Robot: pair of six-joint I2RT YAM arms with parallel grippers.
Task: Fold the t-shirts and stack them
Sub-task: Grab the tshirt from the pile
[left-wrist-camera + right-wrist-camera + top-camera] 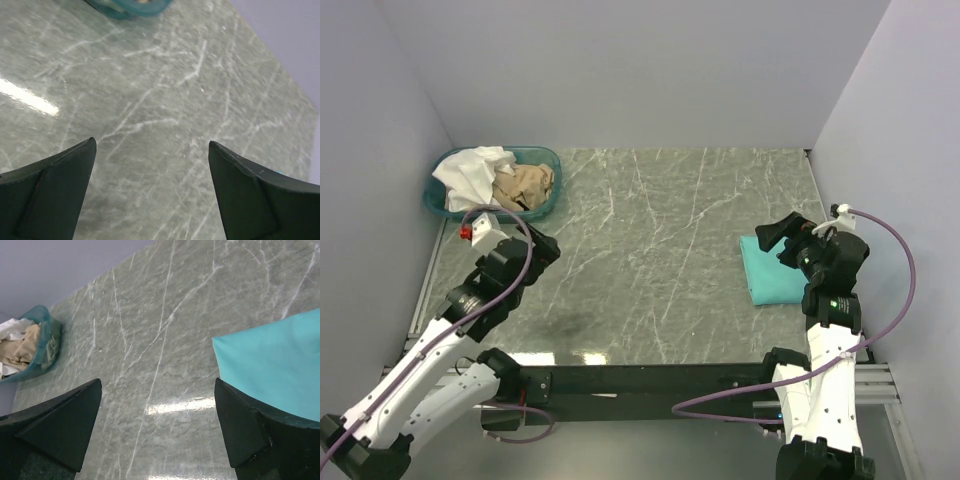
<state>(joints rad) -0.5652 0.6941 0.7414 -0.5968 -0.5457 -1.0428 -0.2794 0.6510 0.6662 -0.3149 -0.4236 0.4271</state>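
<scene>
While both arms reach over the surface (650,240), neither is holding anything.

1. Left arm (470,300): it extends from the near left corner toward the far left. The left jaws stand wide apart with nothing between them. The left wrist view shows only bare marbled surface between the two dark fingers (55,190). These jaws are near the basket (545,158) but clear of it.

2. Right arm (830,300): it stands at the right side. The right jaws are also spread wide and empty. They are placed at the far left corner of the teal t-shirt (775,272). In the right wrist view, the right-hand finger (250,435) overlaps the shirt's edge. It does not touch the cloth.

3. Teal t-shirt: it lies folded into a flat rectangle on the right part of the surface, just beside the right arm.

4. White t-shirt (472,172): it sits crumpled in the teal plastic basket at the far left corner and spills over the left rim. A tan cloth (525,185) is bunched beside it in the same basket.

5. The two shirts are well apart, on opposite sides of the surface.
</scene>
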